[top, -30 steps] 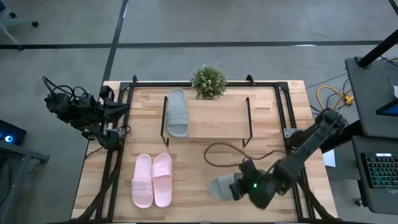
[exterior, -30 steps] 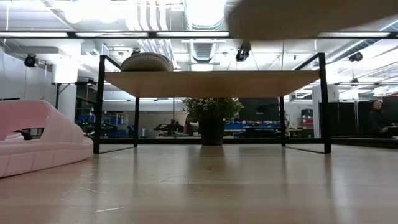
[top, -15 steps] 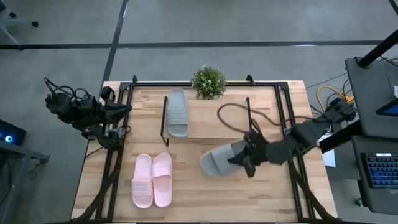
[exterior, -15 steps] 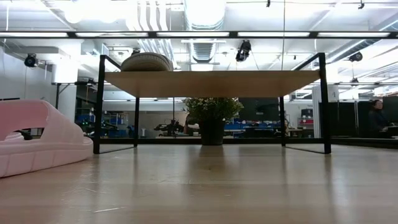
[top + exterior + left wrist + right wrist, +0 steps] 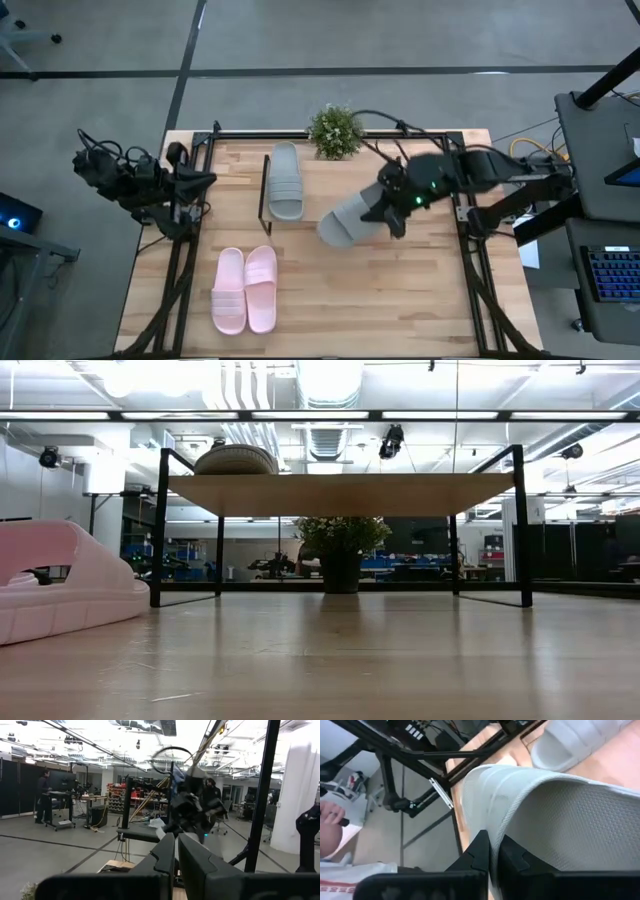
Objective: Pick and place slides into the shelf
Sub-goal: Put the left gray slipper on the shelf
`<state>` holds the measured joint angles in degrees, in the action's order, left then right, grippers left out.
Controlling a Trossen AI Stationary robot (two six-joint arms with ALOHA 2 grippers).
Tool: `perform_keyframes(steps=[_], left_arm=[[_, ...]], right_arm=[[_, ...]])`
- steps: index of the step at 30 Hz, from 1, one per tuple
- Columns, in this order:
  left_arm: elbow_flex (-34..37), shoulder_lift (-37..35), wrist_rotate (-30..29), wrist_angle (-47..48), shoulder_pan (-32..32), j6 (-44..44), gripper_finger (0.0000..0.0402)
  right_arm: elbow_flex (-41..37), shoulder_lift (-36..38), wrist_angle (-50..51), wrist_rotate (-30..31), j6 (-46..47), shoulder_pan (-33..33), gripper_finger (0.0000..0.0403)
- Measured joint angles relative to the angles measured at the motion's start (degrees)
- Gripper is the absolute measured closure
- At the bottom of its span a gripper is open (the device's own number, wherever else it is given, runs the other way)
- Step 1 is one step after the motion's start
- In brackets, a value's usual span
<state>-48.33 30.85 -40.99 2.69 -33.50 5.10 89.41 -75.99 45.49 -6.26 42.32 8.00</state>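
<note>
A wooden table (image 5: 420, 300) fills the middle of the high view. On its upper half stands the shelf (image 5: 340, 190), with one grey-green slide (image 5: 285, 182) lying at its left end. The right gripper (image 5: 388, 205), just right of centre, is clamped on the strap of a second grey-green slide (image 5: 343, 221) held over the shelf's front edge. The pink pair (image 5: 245, 290) lies at lower left. The left gripper (image 5: 200, 182) hangs at the table's left edge, fingers closed and empty.
</note>
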Motion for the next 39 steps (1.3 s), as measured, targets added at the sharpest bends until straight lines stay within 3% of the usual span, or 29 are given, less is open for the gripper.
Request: perform_keyframes(steps=[6, 12, 22, 26, 34, 39], left_arm=[[1.1, 1.1, 0.0, -0.4, 0.0, -0.2, 0.0391], [1.9, 1.6, -1.1, -0.8, 0.0, -0.3, 0.0391], [2.0, 2.1, -9.0, -2.7, 0.0, -0.2, 0.0391], [2.0, 3.8, -11.0, -3.9, 0.0, 0.8, 0.0391], [0.5, 12.6, -16.5, -11.4, 0.1, 19.9, 0.0386], [-2.7, 21.1, -22.2, -13.3, 0.1, 31.2, 0.0347]], right_arm=[[0.1, 0.0, -0.8, -9.4, -7.5, -8.7, 0.0394], [3.4, -1.9, -0.7, -14.8, -16.7, -13.8, 0.0394], [18.3, -11.1, 11.6, -21.9, -34.1, -18.8, 0.0394], [25.2, -16.2, 17.8, -23.8, -36.2, -20.7, 0.0394], [35.6, -23.9, 22.3, -30.1, -32.5, -24.3, 0.0394], [38.1, -26.6, 25.3, -30.5, -29.5, -25.9, 0.0394]])
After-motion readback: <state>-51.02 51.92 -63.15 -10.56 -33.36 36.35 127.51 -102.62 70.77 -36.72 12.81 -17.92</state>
